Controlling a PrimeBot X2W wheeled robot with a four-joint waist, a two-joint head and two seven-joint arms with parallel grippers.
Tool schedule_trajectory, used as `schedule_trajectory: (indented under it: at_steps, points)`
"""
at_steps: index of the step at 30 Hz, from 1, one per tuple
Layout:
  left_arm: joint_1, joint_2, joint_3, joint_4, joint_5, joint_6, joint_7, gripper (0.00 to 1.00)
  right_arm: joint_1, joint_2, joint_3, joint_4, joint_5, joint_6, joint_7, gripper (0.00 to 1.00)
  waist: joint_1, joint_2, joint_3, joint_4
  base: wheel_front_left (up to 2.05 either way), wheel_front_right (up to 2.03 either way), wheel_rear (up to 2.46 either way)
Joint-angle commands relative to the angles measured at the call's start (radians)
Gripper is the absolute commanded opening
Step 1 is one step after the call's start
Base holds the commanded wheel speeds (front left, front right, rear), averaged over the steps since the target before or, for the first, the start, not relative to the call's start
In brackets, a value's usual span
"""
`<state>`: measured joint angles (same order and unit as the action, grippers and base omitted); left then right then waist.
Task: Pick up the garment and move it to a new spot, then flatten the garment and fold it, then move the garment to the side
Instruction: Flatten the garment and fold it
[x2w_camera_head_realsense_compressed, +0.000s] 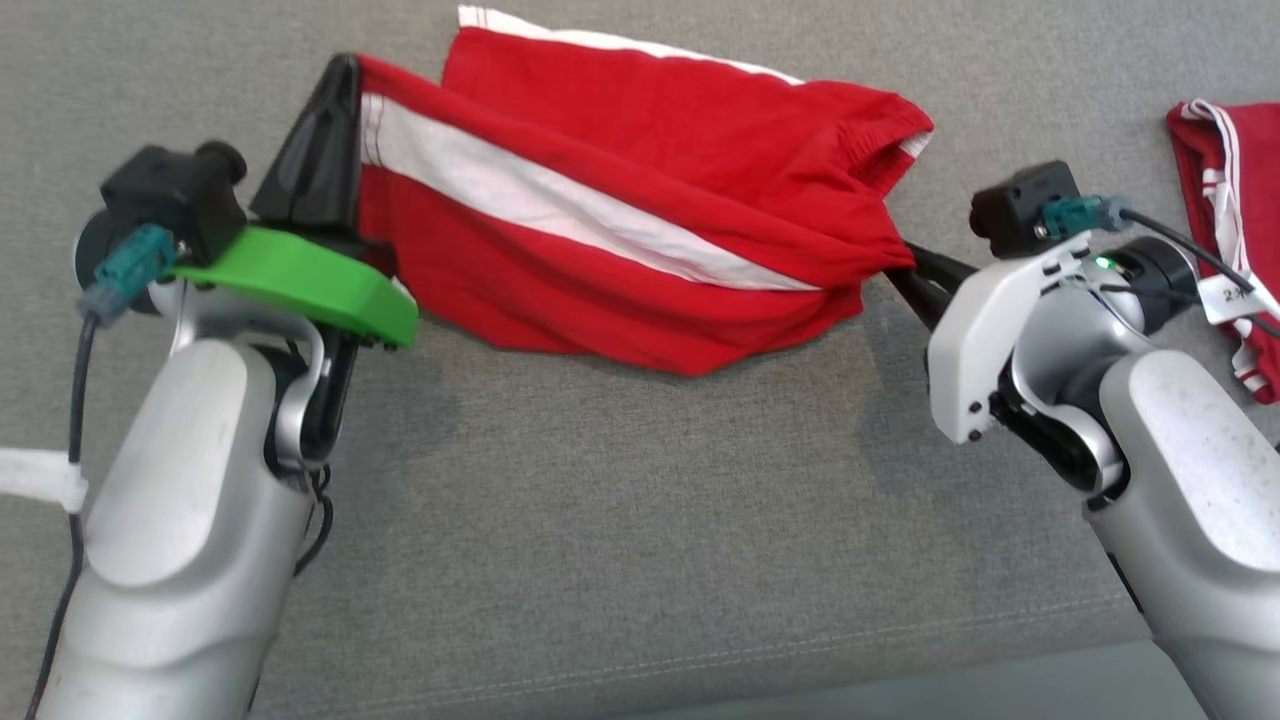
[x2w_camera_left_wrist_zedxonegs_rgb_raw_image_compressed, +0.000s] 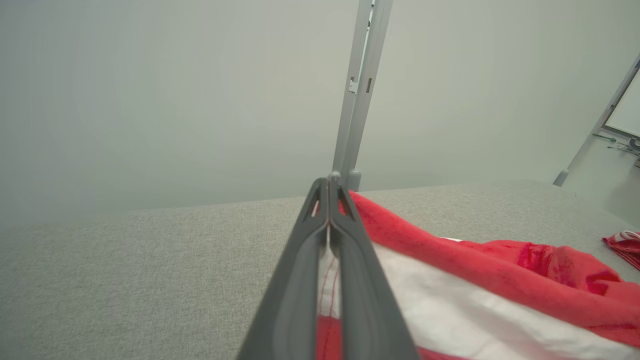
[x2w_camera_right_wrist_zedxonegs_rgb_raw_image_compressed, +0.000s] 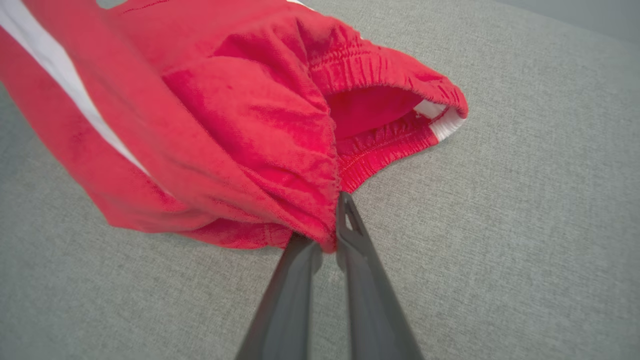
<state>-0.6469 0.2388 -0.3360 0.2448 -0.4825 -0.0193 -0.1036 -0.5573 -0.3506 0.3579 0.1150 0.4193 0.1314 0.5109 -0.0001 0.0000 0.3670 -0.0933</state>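
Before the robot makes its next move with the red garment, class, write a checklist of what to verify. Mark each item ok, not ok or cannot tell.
1. The left jaws are shut on the garment at its striped end: ok.
2. The right jaws are shut on fabric by the waistband: ok.
3. The garment lies spread flat on the grey surface: not ok; it sags and bunches between the two grips.
4. Each grip has caught every layer of cloth: cannot tell.
5. The second red garment lies apart from the held one: ok.
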Motion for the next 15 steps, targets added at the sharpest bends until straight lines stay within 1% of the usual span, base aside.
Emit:
schedule_trajectory:
  at_steps: [1,6,10,15]
  points:
    - [-0.044,-0.002,0.002,0.022,0.006,-0.008,-0.008,0.0,-0.029,0.01,0.007,0.007,0.011,-0.002,-0.013,0.0,0.0001,0.0,0.053,-0.032,0.0,0.0,0.0]
    - [-0.135,-0.012,0.005,0.091,0.009,-0.022,-0.028,0.0,-0.092,0.037,0.0,0.022,0.04,-0.002,-0.042,0.0,0.0001,0.0,0.083,-0.049,0.0,0.0,0.0]
    - [-0.192,-0.016,0.001,0.145,0.01,-0.032,-0.035,0.0,-0.125,0.058,-0.03,0.041,0.043,-0.002,-0.067,0.0,0.0001,0.0,0.094,-0.063,0.0,0.0,0.0]
    - [-0.26,-0.016,-0.003,0.209,0.013,-0.041,-0.039,0.0,-0.164,0.109,-0.068,0.084,0.034,-0.002,-0.092,0.0,0.0001,0.0,0.11,-0.081,0.0,0.0,0.0]
